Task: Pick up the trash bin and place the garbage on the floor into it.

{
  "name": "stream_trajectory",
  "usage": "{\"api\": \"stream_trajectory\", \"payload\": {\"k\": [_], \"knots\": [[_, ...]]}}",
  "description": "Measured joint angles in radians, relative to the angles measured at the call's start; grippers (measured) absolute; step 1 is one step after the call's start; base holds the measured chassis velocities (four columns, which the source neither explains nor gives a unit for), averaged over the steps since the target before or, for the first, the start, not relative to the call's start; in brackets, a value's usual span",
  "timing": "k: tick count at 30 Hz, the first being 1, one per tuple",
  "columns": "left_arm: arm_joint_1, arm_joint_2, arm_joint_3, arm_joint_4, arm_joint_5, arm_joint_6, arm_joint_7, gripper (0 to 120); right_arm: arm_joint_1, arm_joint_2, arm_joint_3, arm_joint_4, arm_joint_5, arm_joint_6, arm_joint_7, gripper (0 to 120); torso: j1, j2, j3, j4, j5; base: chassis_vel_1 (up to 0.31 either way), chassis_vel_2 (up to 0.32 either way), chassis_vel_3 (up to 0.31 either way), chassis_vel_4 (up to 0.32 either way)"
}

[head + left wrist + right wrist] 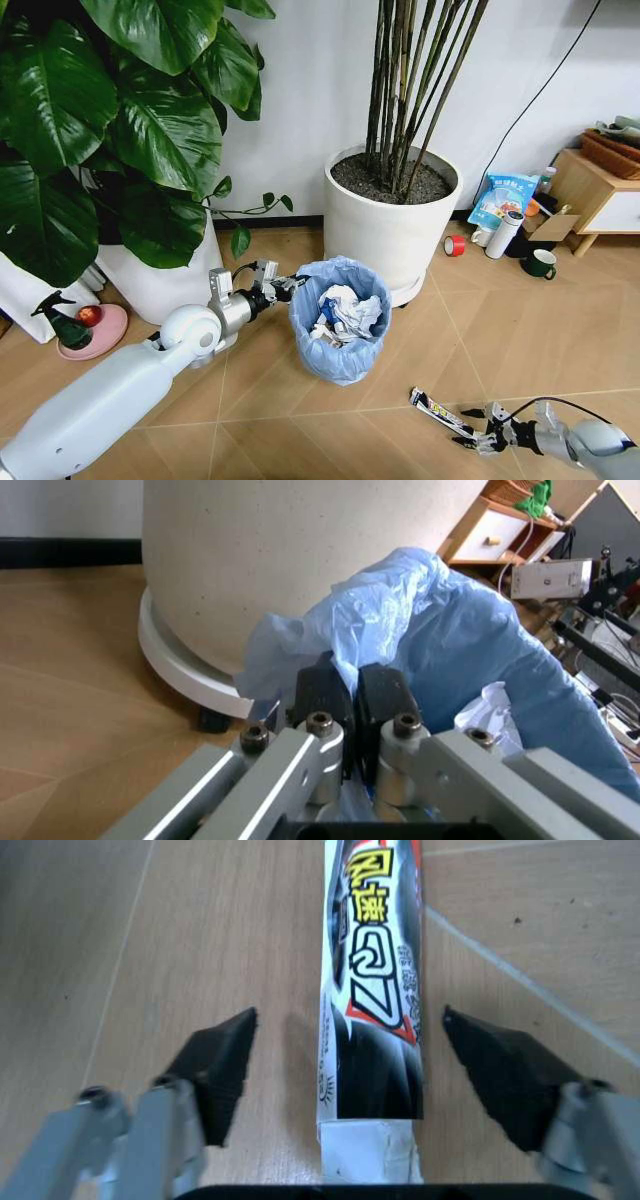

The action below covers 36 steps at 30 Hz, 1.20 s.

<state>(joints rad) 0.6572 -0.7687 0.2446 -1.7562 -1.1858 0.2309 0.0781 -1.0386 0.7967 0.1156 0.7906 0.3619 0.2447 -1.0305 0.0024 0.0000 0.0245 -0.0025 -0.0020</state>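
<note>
Spread wide just above the floor [120, 952], the right gripper [345, 1057] is held with a dark pad on either side of the long snack wrapper [375, 975], neither pad touching it. That wrapper is laid flat on the wood-look tiles, well apart from the trash bin [340, 335]. At the bin's left rim, the left gripper [352, 705] is clamped on the blue liner [440, 630]. Crumpled white paper [345, 310] is seen inside the bin, beside the white plant pot [395, 225].
</note>
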Motion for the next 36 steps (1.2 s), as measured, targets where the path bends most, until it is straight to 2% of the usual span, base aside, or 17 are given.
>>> {"api": "stream_trajectory", "payload": {"k": [1, 4, 9, 12, 13, 17, 27, 31, 34, 36], "knots": [[0.000, 0.000, 0.000, 0.000, 0.000, 0.000, 0.000, 0, 0.000, 0.000, 0.000, 0.000, 0.000, 0.000, 0.000, 66, 0.000, 0.000, 0.000, 0.0000, 0.0000, 0.000, 0.000, 0.000, 0.000], [0.000, -0.002, -0.005, 0.000, -0.003, 0.000, 0.000, 0, 0.012, 0.000, -0.021, -0.007, -0.003, -0.011, 0.000, 51, 0.000, 0.000, 0.000, -0.0001, 0.0002, 0.000, 0.000, 0.000, 0.000], [0.000, -0.005, -0.008, 0.001, -0.004, 0.000, 0.001, 0, 0.018, 0.000, -0.029, -0.012, 0.000, -0.016, 0.001, 39, 0.000, 0.000, 0.000, -0.0001, 0.0001, 0.000, 0.000, 0.000, 0.000], [-0.002, -0.005, -0.008, 0.002, -0.005, 0.000, 0.002, 0, 0.019, 0.000, -0.031, -0.013, 0.005, -0.018, 0.001, 22, 0.000, 0.000, 0.000, -0.0001, 0.0000, 0.000, 0.000, 0.000, 0.000], [-0.002, -0.005, -0.008, 0.002, -0.005, 0.000, 0.002, 0, 0.019, 0.000, -0.031, -0.013, 0.005, -0.018, 0.001, 22, 0.000, 0.000, 0.000, -0.0001, 0.0000, 0.000, 0.000, 0.000, 0.000], [-0.002, -0.006, -0.008, 0.004, -0.005, 0.000, 0.002, 0, 0.017, -0.003, -0.028, -0.010, 0.010, -0.020, -0.003, 8, 0.000, 0.000, 0.000, -0.0001, 0.0001, 0.000, 0.000, 0.000, 0.000], [0.000, -0.012, -0.005, 0.008, 0.000, 0.000, 0.003, 0, -0.005, -0.039, 0.006, 0.035, 0.048, -0.016, -0.023, 5, 0.000, 0.000, 0.000, -0.0001, 0.0003, 0.000, 0.000, 0.000, 0.000], [0.000, -0.012, 0.004, 0.017, 0.004, 0.000, 0.005, 0, -0.030, -0.091, 0.065, 0.110, 0.080, -0.003, -0.042, 5, 0.000, 0.000, 0.000, -0.0002, 0.0006, 0.000, 0.000, 0.000, 0.000], [-0.009, -0.014, 0.031, 0.032, 0.011, 0.000, 0.011, 0, -0.081, -0.181, 0.182, 0.249, 0.108, 0.007, -0.063, 5, 0.000, 0.000, 0.000, 0.0000, 0.0005, 0.000, 0.000, 0.000, 0.000], [-0.013, -0.015, 0.039, 0.038, 0.013, 0.000, 0.012, 0, -0.096, -0.209, 0.220, 0.294, 0.111, 0.010, -0.067, 5, 0.000, 0.000, 0.000, -0.0002, 0.0002, 0.000, 0.000, 0.000, 0.000]]}}
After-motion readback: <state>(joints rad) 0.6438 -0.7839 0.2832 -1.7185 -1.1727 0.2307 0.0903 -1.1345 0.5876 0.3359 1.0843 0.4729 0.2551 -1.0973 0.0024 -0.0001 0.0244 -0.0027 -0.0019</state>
